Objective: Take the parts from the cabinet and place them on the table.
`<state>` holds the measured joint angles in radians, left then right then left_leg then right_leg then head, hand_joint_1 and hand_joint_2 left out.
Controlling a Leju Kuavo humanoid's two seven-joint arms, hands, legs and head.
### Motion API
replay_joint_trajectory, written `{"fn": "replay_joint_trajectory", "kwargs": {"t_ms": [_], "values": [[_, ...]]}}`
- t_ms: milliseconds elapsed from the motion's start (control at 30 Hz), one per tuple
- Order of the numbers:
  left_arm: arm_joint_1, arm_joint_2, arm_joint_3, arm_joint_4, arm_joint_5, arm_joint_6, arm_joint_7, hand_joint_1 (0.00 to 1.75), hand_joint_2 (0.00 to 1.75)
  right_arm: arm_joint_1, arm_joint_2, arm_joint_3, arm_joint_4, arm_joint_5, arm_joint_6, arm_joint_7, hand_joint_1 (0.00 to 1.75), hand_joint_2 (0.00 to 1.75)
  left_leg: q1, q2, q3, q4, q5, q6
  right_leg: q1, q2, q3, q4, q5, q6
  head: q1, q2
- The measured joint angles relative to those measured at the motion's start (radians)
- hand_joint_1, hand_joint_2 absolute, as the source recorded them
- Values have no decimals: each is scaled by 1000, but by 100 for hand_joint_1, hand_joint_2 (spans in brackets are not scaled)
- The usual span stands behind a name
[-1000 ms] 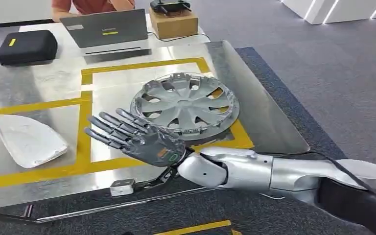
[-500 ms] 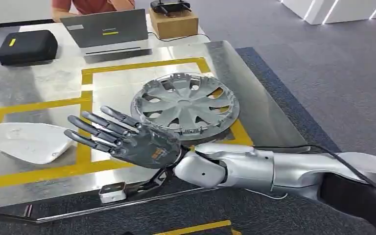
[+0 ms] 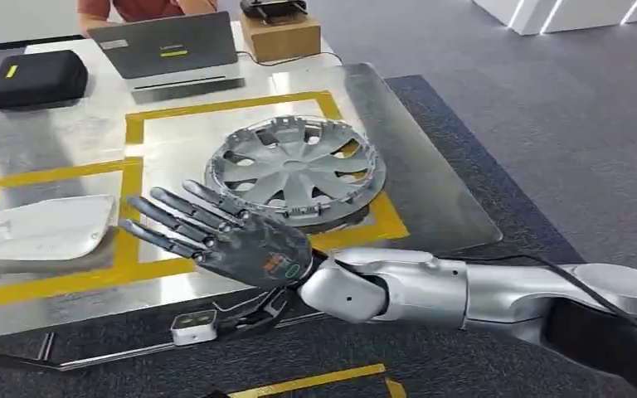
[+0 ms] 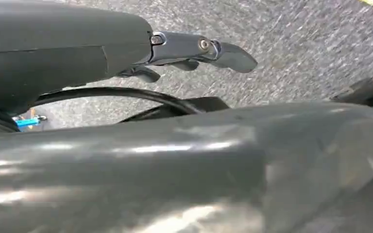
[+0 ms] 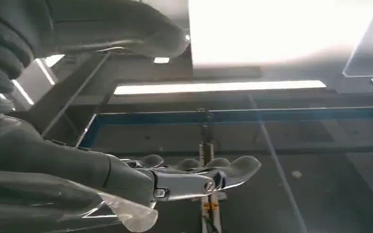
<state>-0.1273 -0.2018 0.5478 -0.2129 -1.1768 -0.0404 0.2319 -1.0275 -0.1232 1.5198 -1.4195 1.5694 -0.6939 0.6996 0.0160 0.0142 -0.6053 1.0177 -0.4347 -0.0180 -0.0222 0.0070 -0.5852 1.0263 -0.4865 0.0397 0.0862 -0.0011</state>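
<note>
1. Hovering palm-down at lower centre of the head view, right hand (image 3: 249, 245) empty, fingers spread flat.
2. Left hand (image 4: 194, 51): fingers extended over grey carpet, holding nothing as far as visible.
3. Parts already on the table (image 3: 431, 191): wheel cover (image 3: 294, 170) at centre, white panel (image 3: 37, 228) at left edge.
4. Risk, as a judgement: sweeping sideways could knock the panel, close beside the fingertips.
5. Farther back at upper left: laptop (image 3: 170, 46), black case (image 3: 37, 76), cardboard box (image 3: 278, 35).
</note>
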Motion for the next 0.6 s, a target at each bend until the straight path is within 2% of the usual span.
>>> {"fn": "replay_joint_trajectory", "kwargs": {"t_ms": [33,67,100,133,167,200,233,267,333,367,400,433,500,533,567,600], "values": [[1,1,0,0,1,0,0,0,0,5,0,-2,0,0,0,0,0,175,1,0,-3,1,2,-4,-1,0,-4,0,6,-10,-1,0],[-1,1,0,0,2,0,0,0,0,5,-1,-4,0,0,0,0,0,175,4,-2,-10,9,-13,-7,-3,-2,-11,-2,13,-21,-2,0],[-1,1,0,0,2,1,0,0,0,5,-1,-6,0,0,0,0,0,175,3,-3,-25,47,-60,-8,-2,-2,-18,-2,20,-30,-4,0],[-1,1,0,0,3,4,0,0,0,6,-1,-9,0,0,0,0,0,175,3,-4,-48,117,-112,-9,0,-2,-27,-2,26,-35,-4,0],[-1,1,0,0,3,5,1,0,0,9,-1,-10,0,0,0,0,0,175,3,-4,-68,178,-149,-9,2,-2,-34,-2,31,-38,-5,0],[-1,2,0,0,4,6,2,0,0,19,-2,-11,0,0,0,0,0,175,2,-5,-96,282,-199,-7,8,-2,-49,-2,41,-40,-4,0],[0,2,0,0,4,9,3,0,0,28,-2,-11,0,0,0,0,0,175,0,-5,-93,305,-207,-3,12,-2,-58,-1,49,-41,-3,0],[0,2,0,0,5,12,3,0,0,35,-3,-12,0,0,0,-1,0,175,-2,-6,-71,287,-195,3,16,-2,-68,-1,57,-42,-4,0],[-1,3,0,0,15,16,3,0,0,60,-5,-31,0,0,0,-33,0,175,-13,-7,33,134,-137,26,24,1,-85,-2,75,-43,-4,0],[-2,4,0,0,18,18,3,0,0,72,-5,-47,-1,0,0,-23,0,175,-22,-9,96,41,-115,44,24,1,-90,-2,84,-44,-3,0],[-4,7,0,0,20,21,3,0,0,74,-6,-53,-2,-1,0,-12,0,175,-28,-7,116,-8,-128,55,31,1,-97,-1,91,-38,-3,0],[-5,3,0,0,23,24,3,0,0,73,-10,-54,-2,-1,0,-6,0,175,-30,-2,108,-7,-114,46,28,-2,-100,-4,100,-33,-3,0],[-1,4,0,0,26,28,3,0,0,86,-13,-58,-2,-1,0,-17,0,175,-36,-5,100,-6,-101,48,23,-7,-100,-13,118,-22,-4,0],[3,3,0,0,35,32,3,0,0,114,-15,-72,-4,-1,0,-54,0,175,-35,-5,99,-15,-85,54,25,-7,-97,-21,130,-14,-3,0],[5,-1,-1,0,45,33,3,0,0,151,-26,-102,-10,-2,0,-102,0,175,-22,1,92,-29,-67,56,23,-4,-104,-18,121,-11,-5,0],[5,0,-3,0,51,35,4,0,0,187,-30,-130,-18,0,-1,-107,0,175,-23,-2,80,-33,-52,64,23,-4,-125,9,62,-4,-2,0]]}}
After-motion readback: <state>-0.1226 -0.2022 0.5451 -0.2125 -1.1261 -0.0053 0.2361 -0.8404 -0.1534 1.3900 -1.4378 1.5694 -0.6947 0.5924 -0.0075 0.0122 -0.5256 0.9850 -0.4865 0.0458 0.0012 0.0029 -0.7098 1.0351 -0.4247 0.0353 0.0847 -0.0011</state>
